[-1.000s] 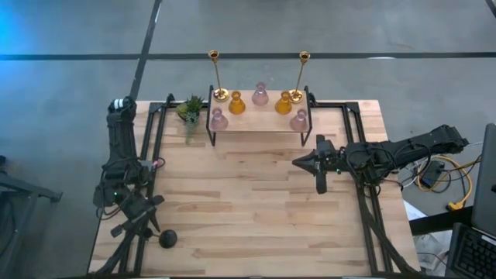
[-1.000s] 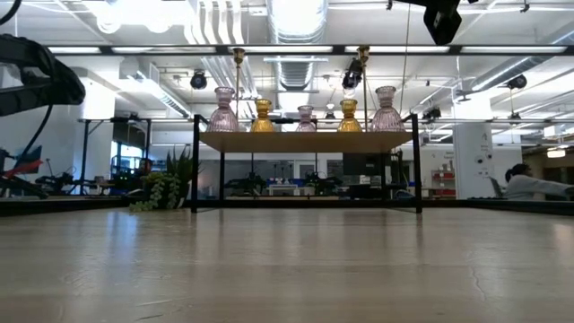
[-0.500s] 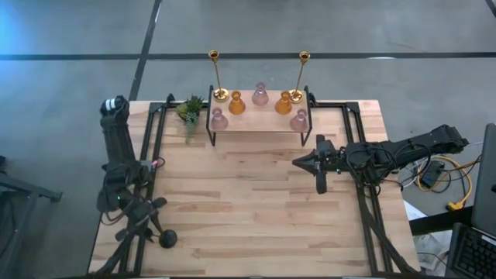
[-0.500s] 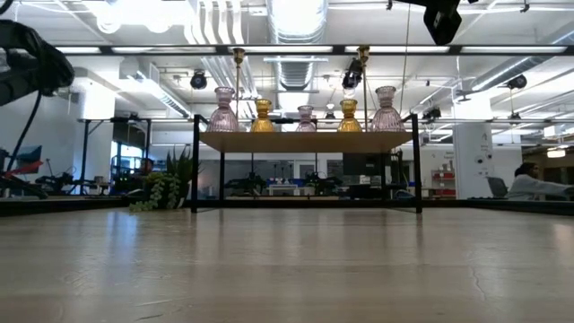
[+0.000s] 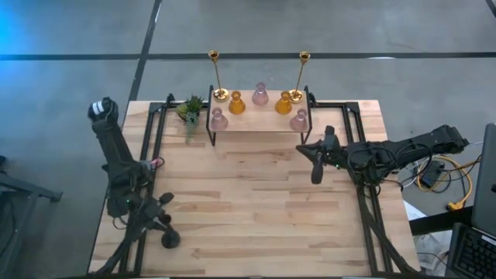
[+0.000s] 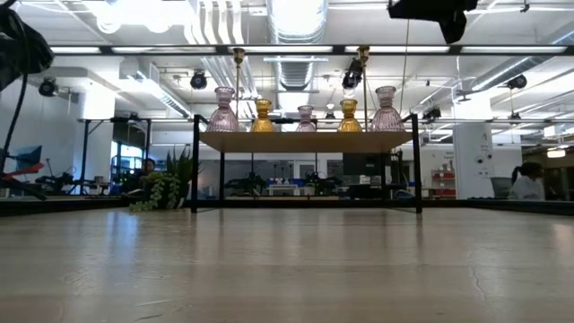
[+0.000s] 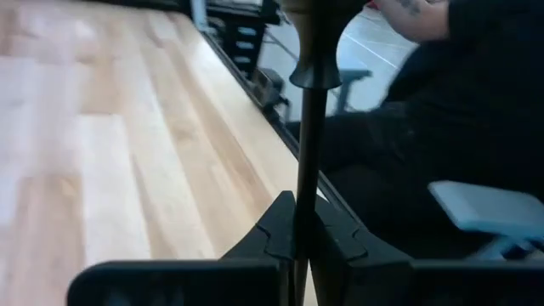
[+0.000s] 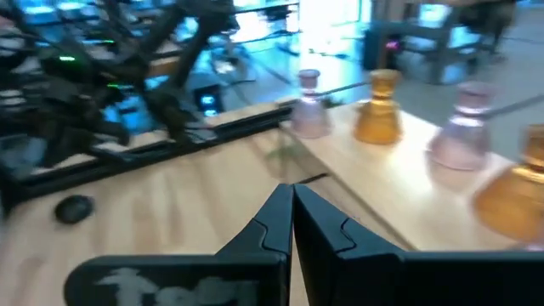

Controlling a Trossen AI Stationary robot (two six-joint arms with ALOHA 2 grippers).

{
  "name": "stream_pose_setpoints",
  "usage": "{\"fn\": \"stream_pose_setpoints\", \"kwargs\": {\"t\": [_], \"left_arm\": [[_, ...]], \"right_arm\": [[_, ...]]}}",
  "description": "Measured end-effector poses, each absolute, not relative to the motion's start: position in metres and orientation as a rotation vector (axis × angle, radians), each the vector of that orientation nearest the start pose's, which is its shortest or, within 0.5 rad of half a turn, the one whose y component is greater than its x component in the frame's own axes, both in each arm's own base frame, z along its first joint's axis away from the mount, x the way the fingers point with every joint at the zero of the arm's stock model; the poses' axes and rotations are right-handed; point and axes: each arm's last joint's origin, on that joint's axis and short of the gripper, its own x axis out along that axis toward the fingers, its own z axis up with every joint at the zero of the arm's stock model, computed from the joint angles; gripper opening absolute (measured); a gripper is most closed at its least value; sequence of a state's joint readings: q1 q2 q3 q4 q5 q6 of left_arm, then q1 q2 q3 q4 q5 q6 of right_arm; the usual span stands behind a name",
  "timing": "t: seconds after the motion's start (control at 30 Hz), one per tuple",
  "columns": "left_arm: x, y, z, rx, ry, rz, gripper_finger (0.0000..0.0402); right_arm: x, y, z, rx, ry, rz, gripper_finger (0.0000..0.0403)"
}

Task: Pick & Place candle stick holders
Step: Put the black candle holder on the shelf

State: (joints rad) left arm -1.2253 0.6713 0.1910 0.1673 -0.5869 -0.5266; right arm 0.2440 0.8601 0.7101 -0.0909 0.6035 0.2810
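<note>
A black stemmed candle stick holder [image 5: 169, 239] stands at the table's near left corner, with my left gripper [image 5: 159, 222] shut on it. On the wooden shelf [image 5: 260, 121] at the far edge stand two tall brass sticks [image 5: 214, 76], two amber glass holders [image 5: 236, 102] and three pink ones [image 5: 260, 94]. In front of the shelf's right end my right gripper [image 5: 314, 167] hovers over the table, shut on nothing. The right wrist view shows the shelf's holders [image 8: 376, 108] close ahead. My left gripper pinches the black holder's thin stem [image 7: 304, 191] between its two fingers, below the flare [image 7: 314, 75]. The fingers lie across the stem, one on each side. The stem stands upright between them. The high view shows the holder's foot.
A small green potted plant [image 5: 190, 110] sits left of the shelf. Black rails [image 5: 155, 132] run along both sides of the table. A person in dark clothes [image 7: 450, 127] sits just beyond the table's edge by my left arm. Bare wood lies in the middle [image 5: 248, 201].
My left gripper has moved in on the black holder from the left and shut on its stem; the holder stays in its place. My right gripper has turned about its wrist and shifted slightly toward the shelf.
</note>
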Motion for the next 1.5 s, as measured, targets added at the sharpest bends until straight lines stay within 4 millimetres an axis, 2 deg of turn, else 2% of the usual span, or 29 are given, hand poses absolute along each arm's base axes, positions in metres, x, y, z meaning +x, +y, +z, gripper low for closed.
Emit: {"fn": "stream_pose_setpoints", "kwargs": {"t": [0.17, 0.33, 0.6, 0.77, 0.9, 1.23, 1.37, 1.5], "left_arm": [[0.081, -0.131, 0.193, -0.235, 0.315, -0.484, 0.0016], [0.101, -0.129, 0.209, -0.198, 0.294, -0.387, 0.0016], [0.156, -0.116, 0.237, -0.171, 0.287, -0.212, 0.0016], [0.198, -0.102, 0.259, -0.141, 0.275, -0.132, 0.0016], [0.224, -0.090, 0.273, -0.129, 0.250, -0.029, 0.0016], [0.298, -0.049, 0.297, -0.115, 0.220, 0.190, 0.0016], [0.319, -0.037, 0.309, -0.091, 0.197, 0.241, 0.0016], [0.331, -0.023, 0.325, -0.052, 0.167, 0.336, 0.0016]], "right_arm": [[0.178, 0.024, 0.297, 0.137, 0.236, -0.523, 0.0008], [0.168, 0.022, 0.293, 0.146, 0.289, -0.537, 0.0008], [0.163, 0.021, 0.296, 0.055, 0.304, -0.520, 0.0008], [0.162, 0.020, 0.297, 0.044, 0.301, -0.522, 0.0008], [0.162, 0.020, 0.297, 0.042, 0.302, -0.522, 0.0008], [0.163, 0.020, 0.296, -0.046, 0.329, -0.510, 0.0008], [0.160, 0.020, 0.294, -0.063, 0.360, -0.513, 0.0008], [0.157, 0.018, 0.291, -0.047, 0.379, -0.549, 0.0008]]}}
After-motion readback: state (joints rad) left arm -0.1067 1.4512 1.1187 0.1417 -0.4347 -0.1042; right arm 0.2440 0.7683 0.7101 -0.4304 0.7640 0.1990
